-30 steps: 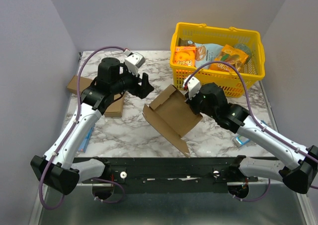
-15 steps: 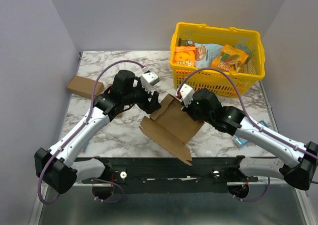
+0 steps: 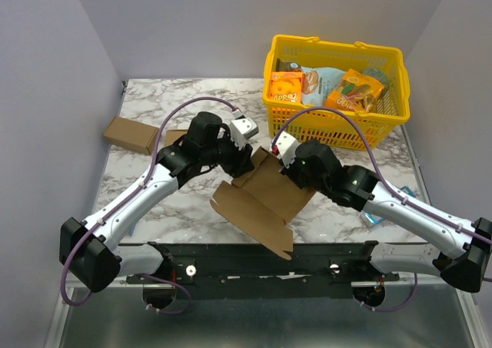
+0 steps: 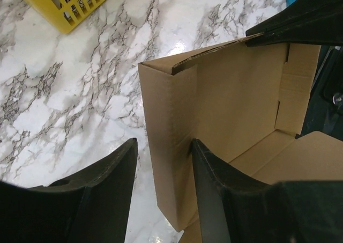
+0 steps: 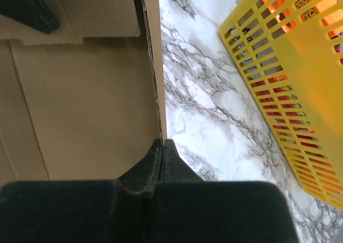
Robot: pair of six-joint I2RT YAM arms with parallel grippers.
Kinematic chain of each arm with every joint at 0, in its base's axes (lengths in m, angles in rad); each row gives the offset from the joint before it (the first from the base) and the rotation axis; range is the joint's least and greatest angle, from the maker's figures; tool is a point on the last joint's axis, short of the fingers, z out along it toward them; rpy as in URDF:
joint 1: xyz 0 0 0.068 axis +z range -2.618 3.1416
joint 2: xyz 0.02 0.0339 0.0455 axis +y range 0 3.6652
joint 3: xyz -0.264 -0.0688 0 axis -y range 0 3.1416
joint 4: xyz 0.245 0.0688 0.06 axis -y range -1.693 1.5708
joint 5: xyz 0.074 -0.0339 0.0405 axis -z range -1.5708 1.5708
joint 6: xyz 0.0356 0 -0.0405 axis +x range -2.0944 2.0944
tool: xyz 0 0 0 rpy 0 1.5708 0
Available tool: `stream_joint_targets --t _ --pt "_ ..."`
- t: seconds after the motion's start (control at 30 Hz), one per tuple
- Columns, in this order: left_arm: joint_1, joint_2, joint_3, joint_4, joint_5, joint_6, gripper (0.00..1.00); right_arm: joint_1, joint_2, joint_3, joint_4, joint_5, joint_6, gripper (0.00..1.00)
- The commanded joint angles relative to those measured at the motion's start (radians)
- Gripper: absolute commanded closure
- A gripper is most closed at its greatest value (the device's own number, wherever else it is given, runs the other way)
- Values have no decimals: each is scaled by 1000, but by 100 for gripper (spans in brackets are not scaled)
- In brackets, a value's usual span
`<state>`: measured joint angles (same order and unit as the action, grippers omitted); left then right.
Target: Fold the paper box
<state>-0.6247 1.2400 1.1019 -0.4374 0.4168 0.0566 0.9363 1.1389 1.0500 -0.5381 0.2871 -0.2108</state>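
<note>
My right gripper [image 3: 290, 166] is pinched tight on the paper box [image 3: 265, 194]. In the right wrist view the fingertips [image 5: 162, 145] meet on the thin top edge of one upright wall, with the brown inside of the box [image 5: 80, 103] to one side and bare marble to the other.

My left gripper [image 3: 244, 160] is partly open and grips nothing yet. In the left wrist view its two fingers [image 4: 163, 146] stand on either side of a folded-up side panel of the box [image 4: 166, 146]. The inner finger [image 4: 214, 189] lies against the panel's inside face. A sliver of marble shows between the outer finger [image 4: 107, 184] and the outside face.

The box hangs in the air over the middle front of the table [image 3: 338, 210], open side up. Its far corner is raised between my two grippers, and a long flap reaches toward the near edge.

The yellow basket [image 3: 338, 129], full of packets, stands in the far right corner, just beyond my right gripper. A small cardboard box [image 3: 131, 134] lies by the left edge, well apart from the paper box.
</note>
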Motion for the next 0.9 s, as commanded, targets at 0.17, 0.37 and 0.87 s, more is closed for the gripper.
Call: stream_joint_targets --t 0.17,0.37,0.87 --pt "-55 13 -34 15 -162 35 61 22 7 64 -37 55 22 99" --pt "-95 12 -59 40 -386 32 77 33 21 90 -66 75 54 99" --pt "-207 22 -114 101 -878 -3 100 38 32 140 -117 93 180 99"
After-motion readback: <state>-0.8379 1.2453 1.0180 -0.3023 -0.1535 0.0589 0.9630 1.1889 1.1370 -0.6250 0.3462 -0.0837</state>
